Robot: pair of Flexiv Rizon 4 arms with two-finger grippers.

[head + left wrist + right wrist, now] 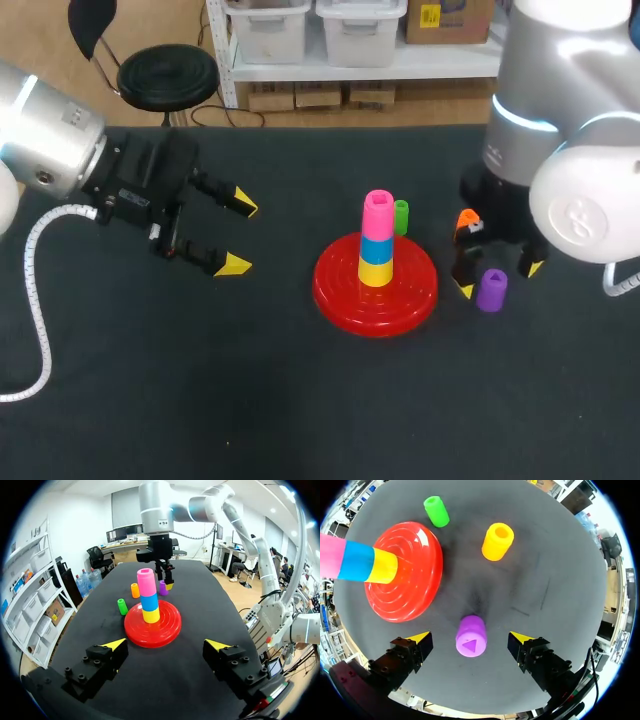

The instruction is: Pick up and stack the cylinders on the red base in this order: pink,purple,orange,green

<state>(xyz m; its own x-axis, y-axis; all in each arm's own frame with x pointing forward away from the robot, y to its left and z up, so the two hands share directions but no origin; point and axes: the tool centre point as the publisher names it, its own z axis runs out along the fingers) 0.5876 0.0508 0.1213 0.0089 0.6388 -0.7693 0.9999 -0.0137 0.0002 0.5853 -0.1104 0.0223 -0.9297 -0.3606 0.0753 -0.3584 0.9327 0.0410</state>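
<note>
Cylinder in purple (pixel 471 636) is the piece for this step, since the pink cylinder (pixel 378 212) already tops the column on the red base (pixel 340 290). The purple one stands upright on the table (pixel 200 400) at about 4 o'clock from the base, just off its rim.

The right tool (pixel 470 638) sits directly over it, with the jaws wide apart. One yellow tip is on each side of the cylinder and neither touches it, so the tool holds nothing. To do this well, I would lower it straight down and keep the cylinder centred between the tips. The jaws should close low enough on the wall that the piece cannot tip. Then lift clear of the pink top before crossing over to the column (the hole in the cylinder's top face must line up with that column).

The orange cylinder (pixel 497 541), at 2 o'clock from the base, and the green cylinder (pixel 436 511), at 1 o'clock, are well clear of the grasp.

The left tool (pixel 240 235) hangs at 9 o'clock from the base, spread wide and empty.
</note>
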